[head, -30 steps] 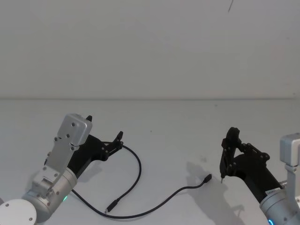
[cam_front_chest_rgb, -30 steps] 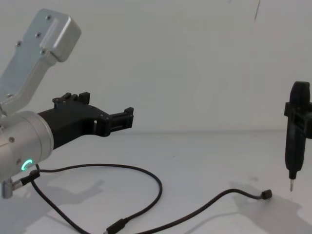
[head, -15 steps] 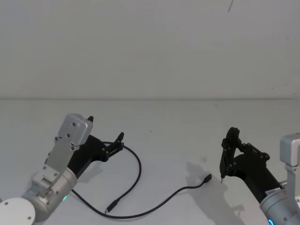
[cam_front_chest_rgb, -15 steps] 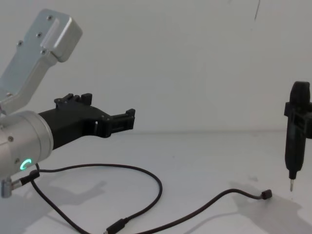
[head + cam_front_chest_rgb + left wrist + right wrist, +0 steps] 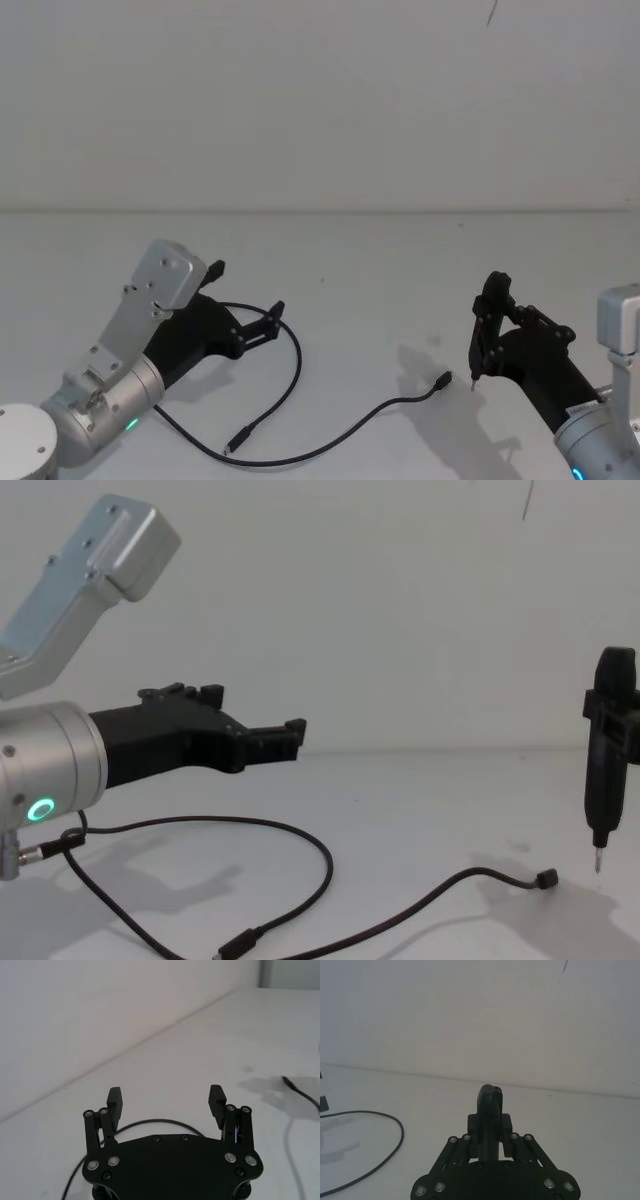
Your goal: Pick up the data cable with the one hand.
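Head view is showing one white table [image 5: 350, 250] carrying everything, with two silver arms reaching in over it, one from each lower corner. The left arm [image 5: 105, 400] is glowing with a green ring light, and the left gripper [image 5: 246, 290] is hovering above the table with its two fingers spread wide and nothing between them. The right gripper [image 5: 488, 322] is clamping one slim black tool [image 5: 487, 300] and holding it upright. One data cable [image 5: 297, 350] is lying flat on the table, looping beneath the left gripper and trailing toward the right. It is ending in two plugs: one plug [image 5: 238, 438] near the front edge, the other plug [image 5: 443, 380] just beside the tool's metal tip. Chest view is giving the heights that the head view is flattening: the left gripper [image 5: 294, 728] is hanging clear above the cable [image 5: 325, 865], apart from it. Left wrist view is showing the wide gap between the left fingers [image 5: 114, 1102]. Right wrist view is showing the tool [image 5: 490, 1102] pinched in the right gripper [image 5: 490, 1127].
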